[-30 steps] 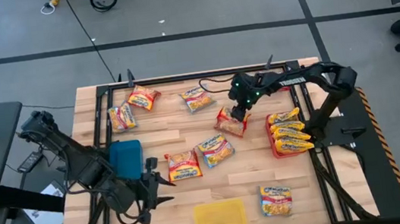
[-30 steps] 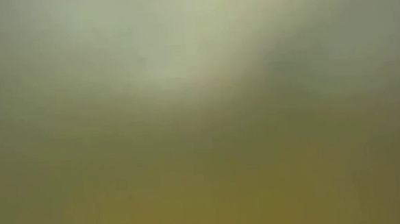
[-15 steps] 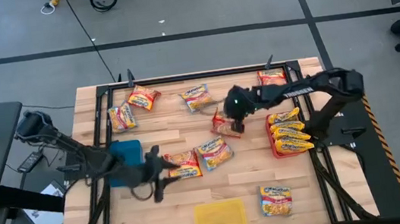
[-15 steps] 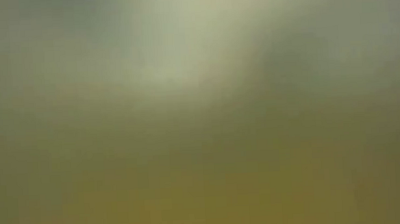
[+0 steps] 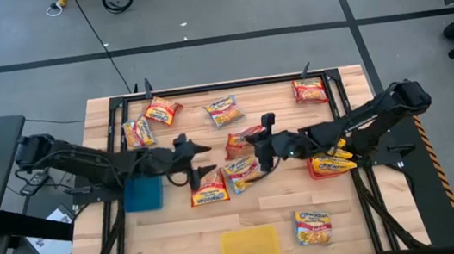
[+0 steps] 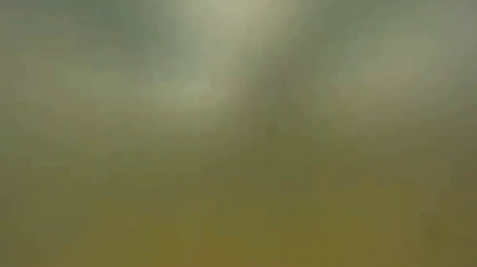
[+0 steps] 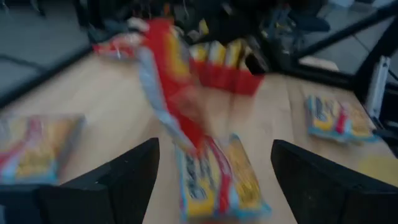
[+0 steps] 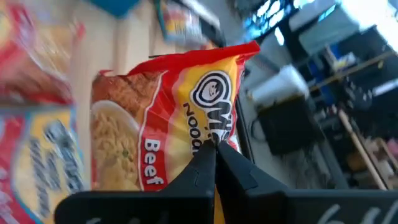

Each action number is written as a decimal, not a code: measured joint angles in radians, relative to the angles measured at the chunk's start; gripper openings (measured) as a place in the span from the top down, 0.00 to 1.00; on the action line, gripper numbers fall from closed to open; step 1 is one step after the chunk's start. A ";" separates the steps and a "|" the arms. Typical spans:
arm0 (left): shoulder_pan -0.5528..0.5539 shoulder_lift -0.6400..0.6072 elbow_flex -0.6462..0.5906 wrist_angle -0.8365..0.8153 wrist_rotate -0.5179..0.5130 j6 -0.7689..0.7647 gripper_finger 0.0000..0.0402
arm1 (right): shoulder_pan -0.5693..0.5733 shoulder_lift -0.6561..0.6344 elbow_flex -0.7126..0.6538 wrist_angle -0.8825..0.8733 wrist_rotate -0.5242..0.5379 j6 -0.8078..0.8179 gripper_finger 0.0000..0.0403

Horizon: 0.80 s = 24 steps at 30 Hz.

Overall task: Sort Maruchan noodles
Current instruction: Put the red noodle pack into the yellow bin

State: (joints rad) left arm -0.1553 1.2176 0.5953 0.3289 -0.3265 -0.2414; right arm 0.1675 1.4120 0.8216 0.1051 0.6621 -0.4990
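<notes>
so the right gripper (image 8: 214, 149) pinches a red beef packet (image 5: 242, 140) between pressed jaws; the left gripper (image 5: 198, 152) hangs spread just beside it, red tray (image 5: 313, 168) partly filled, most packets unsorted

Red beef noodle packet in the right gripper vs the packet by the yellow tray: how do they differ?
The red plastic beef noodle packet is pinched in the right gripper, mid-table; the blue-edged yellow noodle packet lies flat on the wooden table, untouched, right of the flat yellow tray. The first is mostly red, the second yellow with blue. Both are small rectangular ramen packets.
</notes>
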 joint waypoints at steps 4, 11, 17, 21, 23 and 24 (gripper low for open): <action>0.029 0.092 0.000 0.168 0.086 0.087 0.22 | 0.044 0.006 0.001 0.039 0.003 0.000 0.98; 0.072 0.281 0.011 0.372 0.168 0.107 0.22 | 0.086 0.008 0.001 0.048 0.005 0.004 0.98; 0.101 0.398 0.071 0.405 0.174 0.131 0.22 | 0.102 0.008 0.001 0.060 -0.014 0.006 0.98; 0.106 0.407 0.086 0.397 0.175 0.140 0.22 | 0.125 0.008 0.001 0.051 -0.002 0.008 0.98; 0.109 0.396 0.086 0.382 0.174 0.147 0.22 | 0.143 0.008 0.001 0.046 0.019 0.008 0.98; 0.112 0.389 0.087 0.377 0.169 0.149 0.22 | 0.154 0.008 0.001 0.046 0.027 0.007 0.98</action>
State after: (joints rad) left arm -0.0435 1.6064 0.6819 0.7057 -0.1575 -0.0920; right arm 0.3214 1.4200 0.8223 0.1509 0.6895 -0.4924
